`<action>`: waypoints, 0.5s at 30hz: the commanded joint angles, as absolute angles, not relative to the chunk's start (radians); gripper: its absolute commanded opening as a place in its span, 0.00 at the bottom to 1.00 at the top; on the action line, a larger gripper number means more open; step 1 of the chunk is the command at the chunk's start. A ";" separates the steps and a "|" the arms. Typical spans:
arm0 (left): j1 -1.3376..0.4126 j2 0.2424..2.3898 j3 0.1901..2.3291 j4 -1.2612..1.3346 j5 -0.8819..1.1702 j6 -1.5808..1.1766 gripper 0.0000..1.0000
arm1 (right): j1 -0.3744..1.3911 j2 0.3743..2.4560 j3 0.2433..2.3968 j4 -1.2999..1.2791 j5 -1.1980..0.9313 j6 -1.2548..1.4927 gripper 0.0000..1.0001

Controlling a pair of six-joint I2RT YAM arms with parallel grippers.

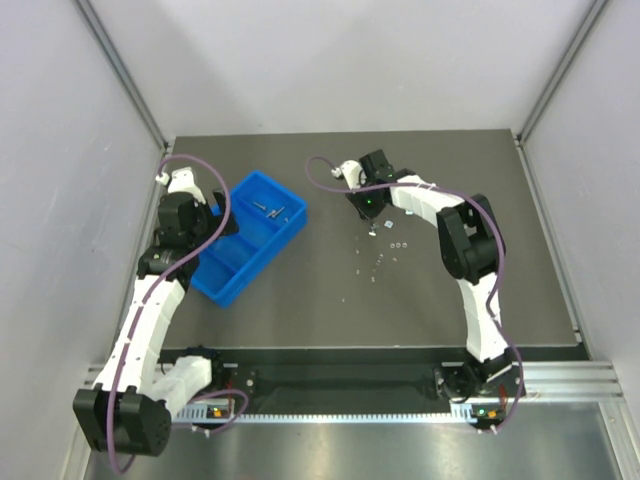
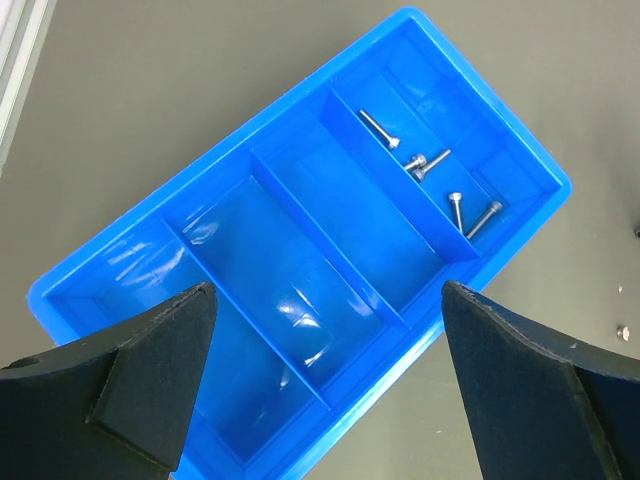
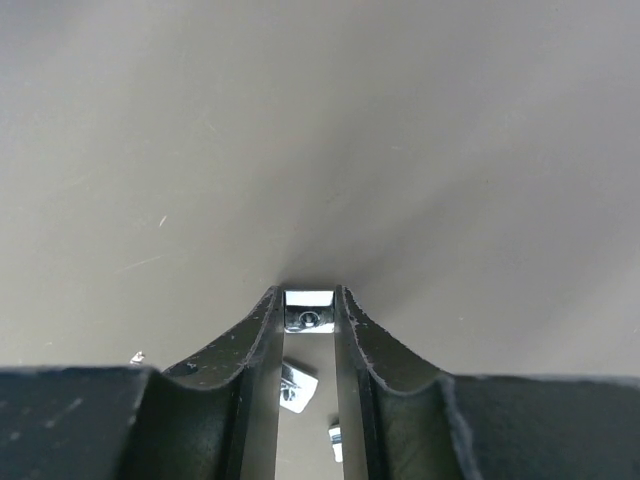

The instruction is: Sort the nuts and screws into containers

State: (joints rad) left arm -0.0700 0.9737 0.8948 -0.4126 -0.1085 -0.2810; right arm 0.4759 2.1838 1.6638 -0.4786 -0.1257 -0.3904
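Table (image 1: 330, 300) comes first: a dark grey sheet on which we see everything else. On it, at left of centre in the top view, lies the blue tray (image 1: 245, 250), set on a slant with its long axis running from lower left to upper right.

Above the tray hangs the left tool (image 2: 328, 290), fingers spread wide and holding nothing. The right tool (image 3: 307, 292) is well apart from it, at upper centre-right of the top view, tilted down to the table.

The screws (image 2: 425, 162) lie in the tray's narrow end compartment, at upper right of the left wrist view; the other compartments look bare. The loose nuts (image 1: 385, 250) are scattered just below the right tool in the top view.

Also small is the nut (image 3: 309, 318) that the right tool pinches between its fingertips, fingers drawn in against its sides.

We judge that the coming move depends on one relation: the tray lies to the left of this nut in the top view, across open table. The right arm has the nut, while the left arm is the nearer to the tray.

We cannot tell whether the nut is off the table. Two more pieces show blurred between the fingers. In the top view the specks are too small to count.
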 commanded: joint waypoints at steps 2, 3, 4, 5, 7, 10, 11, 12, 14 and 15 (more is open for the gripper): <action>-0.067 0.969 0.893 -0.397 -0.115 -0.268 0.99 | 0.488 2.137 1.634 -0.499 -0.117 -0.336 0.17; -0.067 0.969 0.894 -0.397 -0.112 -0.268 0.99 | 0.489 2.123 1.626 -0.497 -0.114 -0.324 0.19; -0.067 0.969 0.894 -0.397 -0.112 -0.268 0.99 | 0.500 2.088 1.617 -0.486 -0.110 -0.310 0.18; -0.067 0.968 0.894 -0.396 -0.112 -0.268 0.99 | 0.505 2.070 1.606 -0.476 -0.100 -0.301 0.18; -0.067 0.963 0.894 -0.396 -0.114 -0.270 0.99 | 0.520 2.028 1.600 -0.466 -0.083 -0.257 0.15; -0.067 0.959 0.894 -0.396 -0.112 -0.270 0.99 | 0.544 1.985 1.637 -0.483 -0.071 -0.184 0.14; -0.067 0.957 0.894 -0.396 -0.110 -0.271 0.99 | 0.555 1.973 1.650 -0.482 -0.060 -0.169 0.14; -0.067 0.954 0.894 -0.396 -0.112 -0.270 0.99 | 0.566 1.962 1.657 -0.480 -0.051 -0.154 0.14; -0.067 0.951 0.894 -0.396 -0.112 -0.273 0.99 | 0.607 1.939 1.687 -0.466 -0.049 -0.092 0.14; -0.067 0.953 0.894 -0.396 -0.110 -0.272 0.99 | 0.639 1.937 1.704 -0.465 -0.076 -0.077 0.14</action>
State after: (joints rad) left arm -0.0700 0.9733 0.8948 -0.4126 -0.1097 -0.2813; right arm 0.5636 2.0281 1.6188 -0.5003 -0.0650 -0.1783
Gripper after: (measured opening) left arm 0.991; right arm 0.229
